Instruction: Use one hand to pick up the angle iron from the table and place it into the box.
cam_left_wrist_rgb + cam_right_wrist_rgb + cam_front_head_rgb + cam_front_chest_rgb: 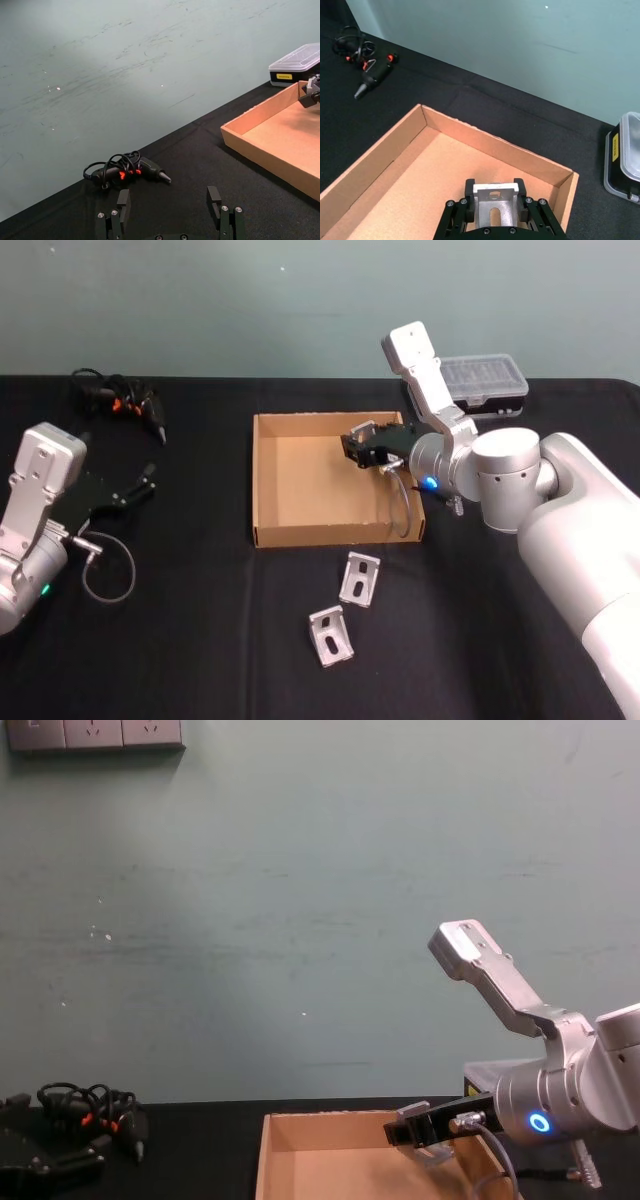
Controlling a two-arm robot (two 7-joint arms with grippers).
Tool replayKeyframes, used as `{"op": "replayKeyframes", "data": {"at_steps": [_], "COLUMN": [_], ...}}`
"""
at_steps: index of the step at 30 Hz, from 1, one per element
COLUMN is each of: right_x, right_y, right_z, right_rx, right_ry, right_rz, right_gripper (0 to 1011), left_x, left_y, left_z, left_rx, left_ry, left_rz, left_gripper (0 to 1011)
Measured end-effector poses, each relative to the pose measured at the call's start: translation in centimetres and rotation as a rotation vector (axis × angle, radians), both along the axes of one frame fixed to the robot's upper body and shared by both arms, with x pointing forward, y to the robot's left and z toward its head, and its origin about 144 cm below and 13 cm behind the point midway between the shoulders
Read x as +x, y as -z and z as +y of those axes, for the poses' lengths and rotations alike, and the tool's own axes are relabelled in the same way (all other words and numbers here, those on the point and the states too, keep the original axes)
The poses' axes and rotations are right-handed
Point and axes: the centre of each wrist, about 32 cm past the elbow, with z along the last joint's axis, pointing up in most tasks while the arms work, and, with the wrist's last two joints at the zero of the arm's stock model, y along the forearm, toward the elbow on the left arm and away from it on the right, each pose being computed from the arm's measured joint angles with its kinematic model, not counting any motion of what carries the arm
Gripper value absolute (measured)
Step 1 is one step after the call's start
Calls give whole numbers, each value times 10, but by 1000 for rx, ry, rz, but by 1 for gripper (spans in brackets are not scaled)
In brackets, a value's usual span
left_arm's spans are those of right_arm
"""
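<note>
My right gripper hangs over the right rear part of the tan cardboard box, shut on a silver angle iron. The right wrist view shows that slotted angle iron clamped between the black fingers, above the box floor near its far corner. From the chest view, the gripper sits just above the box rim. Two more angle irons lie on the black table in front of the box. My left gripper rests open at the far left.
A black glue gun with a coiled cable lies at the back left. A clear-lidded plastic case stands behind the box on the right. A loose wire loop hangs by the left arm.
</note>
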Motion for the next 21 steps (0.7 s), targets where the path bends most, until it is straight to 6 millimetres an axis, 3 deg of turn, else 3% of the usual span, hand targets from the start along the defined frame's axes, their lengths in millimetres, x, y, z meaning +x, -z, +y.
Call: {"op": "replayKeyframes", "data": {"at_steps": [21], "right_x": [7], "right_y": [-1], "right_z": [4], "right_rx": [-10], "right_ry": [1], "right_rz": [21], "right_gripper": [477], "left_x": [0], "left_y": [0], "left_z": [0], "left_rx": [0], "left_ry": [0], "left_rz": [0], "left_gripper": [1000]}}
